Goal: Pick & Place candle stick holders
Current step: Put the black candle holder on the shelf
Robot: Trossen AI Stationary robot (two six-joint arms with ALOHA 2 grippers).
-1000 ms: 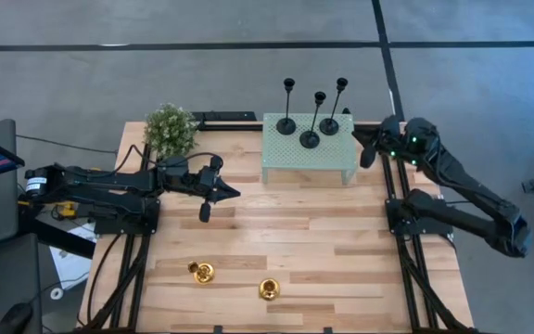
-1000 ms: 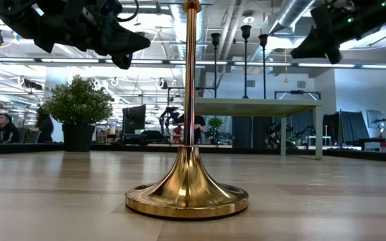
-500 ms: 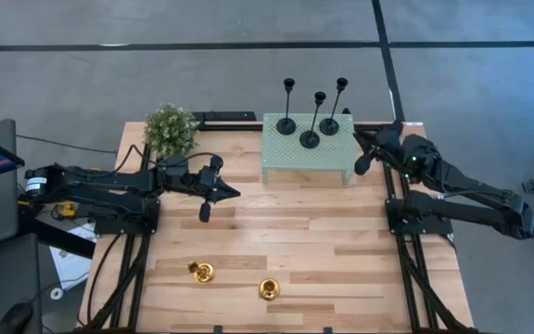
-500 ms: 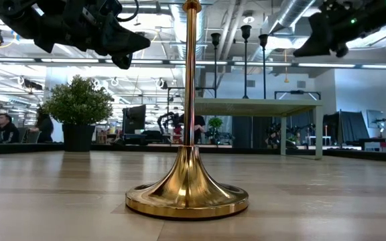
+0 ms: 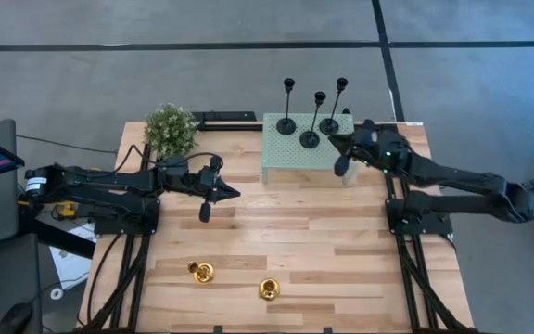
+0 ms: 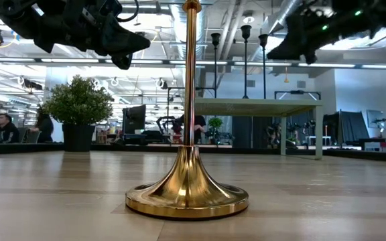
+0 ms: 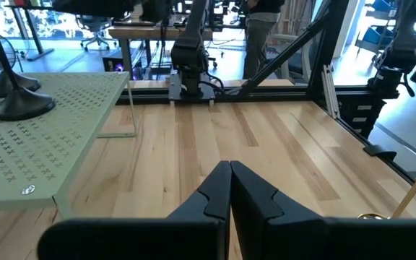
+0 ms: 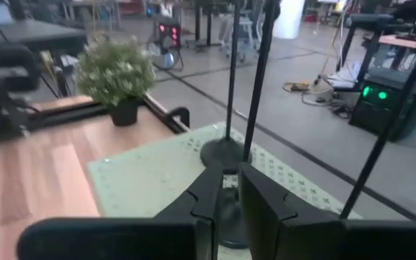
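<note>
Right gripper (image 5: 343,160), fingers nearly together and empty, has swung in over the mesh stand's (image 5: 286,153) right edge beside the black holders (image 5: 310,139), apparently lining up a grasp.

Three black holders (image 5: 310,119) stand on the mesh stand (image 5: 309,153) at the table's (image 5: 341,250) back, plant (image 5: 171,129) to its left; two gold holders (image 5: 235,281) sit near the front edge.

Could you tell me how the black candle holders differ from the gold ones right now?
The three black candle holders stand on the green mesh stand; the two gold candle holders stand on the bare wooden table. Black ones cluster at the far edge, gold ones sit apart near the front. All are upright.
</note>
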